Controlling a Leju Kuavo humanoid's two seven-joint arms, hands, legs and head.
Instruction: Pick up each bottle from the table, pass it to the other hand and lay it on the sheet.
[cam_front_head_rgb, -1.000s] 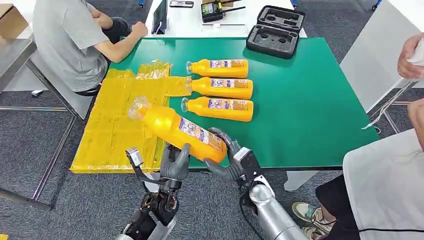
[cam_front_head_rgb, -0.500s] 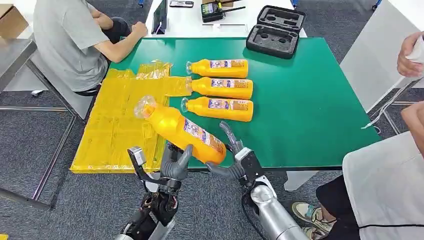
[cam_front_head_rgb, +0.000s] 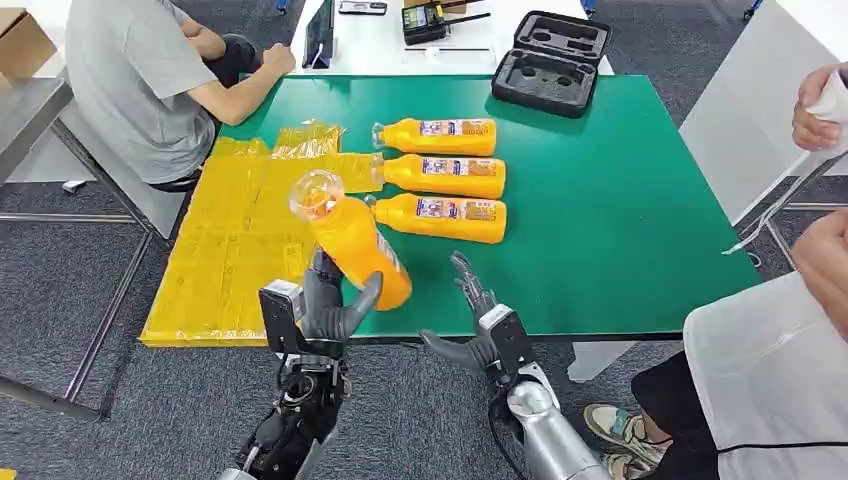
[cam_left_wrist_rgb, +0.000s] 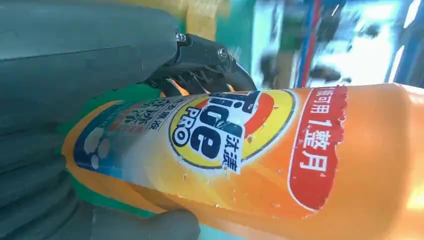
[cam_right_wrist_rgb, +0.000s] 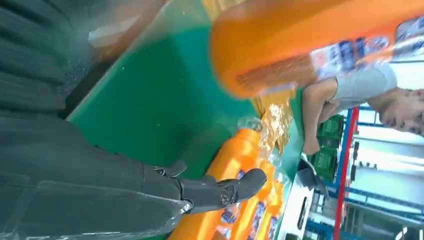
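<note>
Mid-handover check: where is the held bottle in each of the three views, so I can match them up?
Head view: bottle tilted in the left hand, near table edge.
Left wrist view: bottle close up, label facing camera.
Right wrist view: its base, apart from the right hand.
Shared landmark: green table.

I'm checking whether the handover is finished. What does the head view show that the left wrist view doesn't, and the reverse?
Head view alone: the right hand open and apart from the held bottle, three bottles lying on the green table, and the yellow sheet. Left wrist view alone: the label close up, with its torn edge. Both: the left hand gripping that bottle.
</note>
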